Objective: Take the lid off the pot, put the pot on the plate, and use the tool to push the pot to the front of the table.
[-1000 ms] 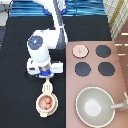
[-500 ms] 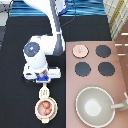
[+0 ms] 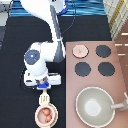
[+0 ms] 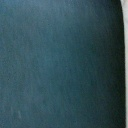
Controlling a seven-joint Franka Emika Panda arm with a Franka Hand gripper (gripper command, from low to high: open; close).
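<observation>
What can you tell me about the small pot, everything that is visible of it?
The pot is small, round and pink-tan, with reddish-orange balls inside. It has no lid on; the lid lies on the stove. The pot stands upright on the cream plate, near the exterior view's bottom left. The cream tool lies just above it, its blade at the pot's rim. The pincer holds the tool's handle.

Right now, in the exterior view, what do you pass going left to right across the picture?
Gripper over the table, holding the tool → pot on the plate → lid on the stove → big pan.
</observation>
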